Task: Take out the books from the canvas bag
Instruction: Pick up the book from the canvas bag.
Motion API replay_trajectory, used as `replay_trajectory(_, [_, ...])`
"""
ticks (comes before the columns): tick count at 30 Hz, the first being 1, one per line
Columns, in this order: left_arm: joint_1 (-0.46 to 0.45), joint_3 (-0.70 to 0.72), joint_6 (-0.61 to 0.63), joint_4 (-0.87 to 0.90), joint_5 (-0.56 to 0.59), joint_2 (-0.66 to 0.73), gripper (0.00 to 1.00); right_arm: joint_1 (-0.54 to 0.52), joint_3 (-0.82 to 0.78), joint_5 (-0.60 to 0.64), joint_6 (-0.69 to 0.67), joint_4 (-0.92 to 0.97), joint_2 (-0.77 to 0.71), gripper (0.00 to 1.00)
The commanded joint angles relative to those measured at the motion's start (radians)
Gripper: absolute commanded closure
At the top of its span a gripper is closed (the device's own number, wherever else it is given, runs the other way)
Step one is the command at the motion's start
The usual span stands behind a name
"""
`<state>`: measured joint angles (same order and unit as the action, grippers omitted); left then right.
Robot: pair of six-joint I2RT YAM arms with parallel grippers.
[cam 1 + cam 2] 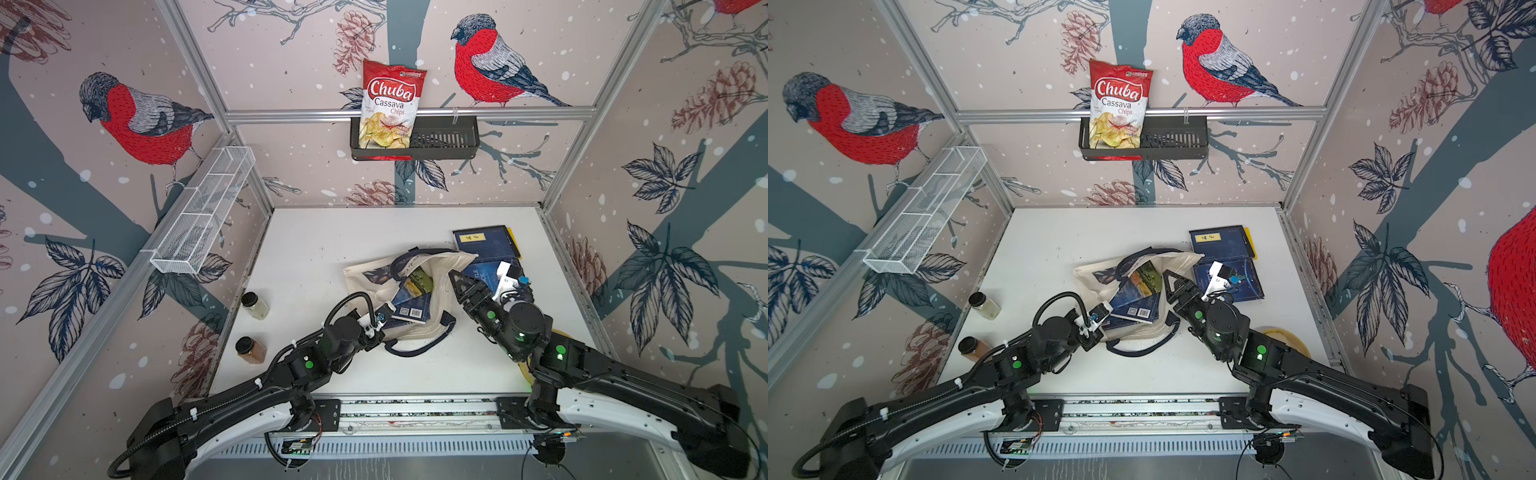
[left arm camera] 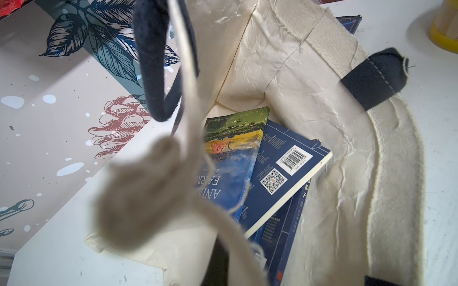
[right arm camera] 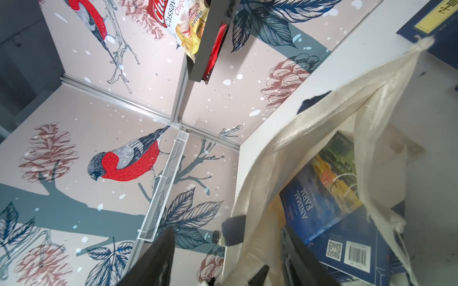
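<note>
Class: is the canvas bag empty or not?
Not empty: the canvas bag holds Animal Farm and a navy barcoded book inside.

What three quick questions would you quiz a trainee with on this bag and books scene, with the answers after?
1. True or false: the canvas bag lies empty.
2. Which title shows on a cover inside the bag? A) Animal Farm B) Moby Dick C) Dracula
3. Which gripper has its jaws open at the bag's mouth?
Key: 1 false; 2 A; 3 the right gripper.
</note>
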<state>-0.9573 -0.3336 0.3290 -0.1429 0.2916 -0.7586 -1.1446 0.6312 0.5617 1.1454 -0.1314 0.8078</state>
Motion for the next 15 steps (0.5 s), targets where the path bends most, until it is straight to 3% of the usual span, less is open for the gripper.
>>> replay_trajectory(1, [0.001, -0.007, 0.004, -0.072, -0.012, 0.0, 1.0, -0.004, -0.015, -0.011, -0.006, -0.016, 0.087, 0.34])
replay_trajectory(12, [0.001, -0.002, 0.011, -0.075, -0.009, 0.006, 1.0, 0.028, 0.019, -0.29, 0.035, -0.236, 0.432, 0.34])
replay_trajectory(15, [0.001, -0.001, 0.011, -0.075, -0.01, 0.008, 1.0, 0.026, 0.027, -0.283, 0.05, -0.241, 0.506, 0.34])
